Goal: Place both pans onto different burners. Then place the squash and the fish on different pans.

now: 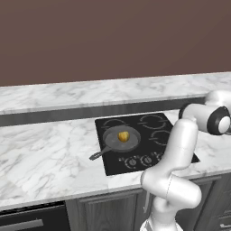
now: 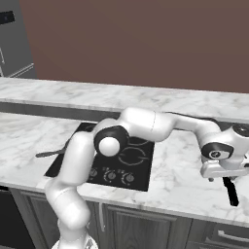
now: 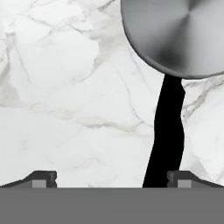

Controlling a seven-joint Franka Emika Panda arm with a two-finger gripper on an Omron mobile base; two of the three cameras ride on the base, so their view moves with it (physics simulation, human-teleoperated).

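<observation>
The dark grey skillet [image 1: 118, 139] sits on the front left burner of the black cooktop [image 1: 101, 128], its handle pointing front left. The yellow-orange squash [image 1: 123, 136] lies in it. The other burners [image 1: 153, 121] are bare rings. The shiny silver pan [image 3: 175, 35] rests on the marble counter right of the cooktop, its straight black handle [image 3: 168, 131] running toward me. My gripper [image 3: 113, 179] hovers open above the counter, and the handle passes just inside the right fingertip [image 3: 181, 178]. From the right base, the gripper [image 2: 222, 178] hangs over the handle [image 2: 232, 190]. The fish is out of view.
The marble counter [image 1: 45, 153] stretches wide to the left of the cooktop. A raised marble ledge [image 1: 90, 92] and a brown wall run behind it. Knobs [image 1: 140, 160] line the cooktop's front edge. My arm arches across the cooktop's right side.
</observation>
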